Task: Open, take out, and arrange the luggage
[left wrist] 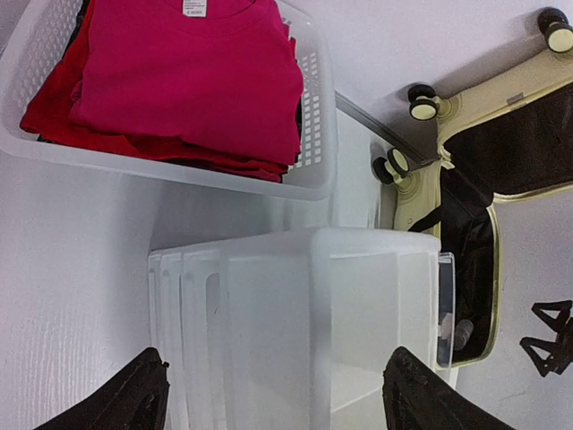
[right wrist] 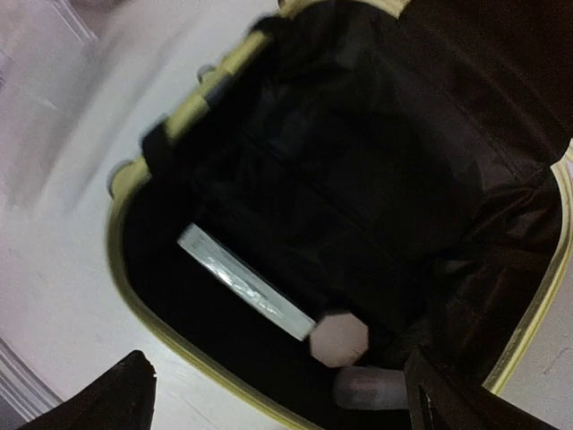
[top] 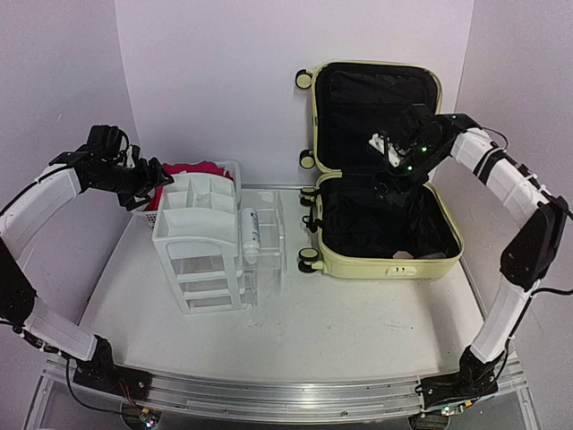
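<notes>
Right gripper point(right wrist: 277, 381) fingers spread wide over open luggage point(top: 358, 264) interior; left gripper point(left wrist: 276, 363) fingers spread wide above drawer organiser point(left wrist: 295, 305).

A robotics lab cell: plain pale walls point(top: 224, 72) box in a white table point(top: 358, 331), left arm point(top: 40, 202) and right arm point(top: 510, 184) bolted to its near-edge metal rail point(top: 286, 399).

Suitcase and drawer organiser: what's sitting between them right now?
A white bottle and a clear container stand beside the drawer organiser, on its side facing the suitcase; the top view shows them.
</notes>
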You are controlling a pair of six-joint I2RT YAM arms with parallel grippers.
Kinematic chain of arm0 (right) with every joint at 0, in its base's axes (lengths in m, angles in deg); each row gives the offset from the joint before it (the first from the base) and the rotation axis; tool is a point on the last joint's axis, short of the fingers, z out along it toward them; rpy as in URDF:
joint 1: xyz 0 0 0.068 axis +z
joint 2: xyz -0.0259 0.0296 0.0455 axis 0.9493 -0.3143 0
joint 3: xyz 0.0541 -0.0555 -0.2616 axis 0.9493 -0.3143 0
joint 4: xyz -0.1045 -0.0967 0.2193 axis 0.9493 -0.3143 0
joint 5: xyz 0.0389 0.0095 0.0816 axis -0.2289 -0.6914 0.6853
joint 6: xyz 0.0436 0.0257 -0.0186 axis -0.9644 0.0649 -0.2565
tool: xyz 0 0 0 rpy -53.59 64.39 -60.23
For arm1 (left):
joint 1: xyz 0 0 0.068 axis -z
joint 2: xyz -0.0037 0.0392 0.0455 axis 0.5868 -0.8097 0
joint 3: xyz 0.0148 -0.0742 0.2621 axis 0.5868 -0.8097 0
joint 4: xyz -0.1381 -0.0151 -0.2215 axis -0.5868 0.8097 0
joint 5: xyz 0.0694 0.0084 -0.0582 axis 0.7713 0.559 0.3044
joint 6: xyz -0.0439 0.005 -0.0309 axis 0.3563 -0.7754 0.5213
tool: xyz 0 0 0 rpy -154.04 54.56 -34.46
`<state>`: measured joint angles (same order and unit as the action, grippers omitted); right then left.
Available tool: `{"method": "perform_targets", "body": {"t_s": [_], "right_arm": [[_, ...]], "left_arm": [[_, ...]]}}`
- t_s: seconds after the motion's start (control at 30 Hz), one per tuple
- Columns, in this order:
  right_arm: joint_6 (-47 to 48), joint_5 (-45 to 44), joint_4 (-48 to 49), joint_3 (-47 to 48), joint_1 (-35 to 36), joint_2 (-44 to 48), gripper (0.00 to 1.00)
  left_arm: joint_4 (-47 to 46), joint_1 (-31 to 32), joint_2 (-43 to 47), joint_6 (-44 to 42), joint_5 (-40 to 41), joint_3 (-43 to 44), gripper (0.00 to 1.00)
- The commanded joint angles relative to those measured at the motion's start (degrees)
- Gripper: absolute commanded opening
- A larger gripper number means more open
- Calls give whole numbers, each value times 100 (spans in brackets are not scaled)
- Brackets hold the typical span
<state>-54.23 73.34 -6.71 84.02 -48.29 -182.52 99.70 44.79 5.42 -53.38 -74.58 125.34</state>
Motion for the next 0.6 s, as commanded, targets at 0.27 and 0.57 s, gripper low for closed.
{"method": "perform_targets", "body": {"t_s": [0.27,0.57], "right_arm": [[3987,367,-2374,1228,-1553,-1638,88],[4948,109,-3320,2095,-2074,-2674,86]], "left_arm": [[-400,-162,-14,1613,802,-325,82],[90,-337,-437,1121,265,91,83]]}}
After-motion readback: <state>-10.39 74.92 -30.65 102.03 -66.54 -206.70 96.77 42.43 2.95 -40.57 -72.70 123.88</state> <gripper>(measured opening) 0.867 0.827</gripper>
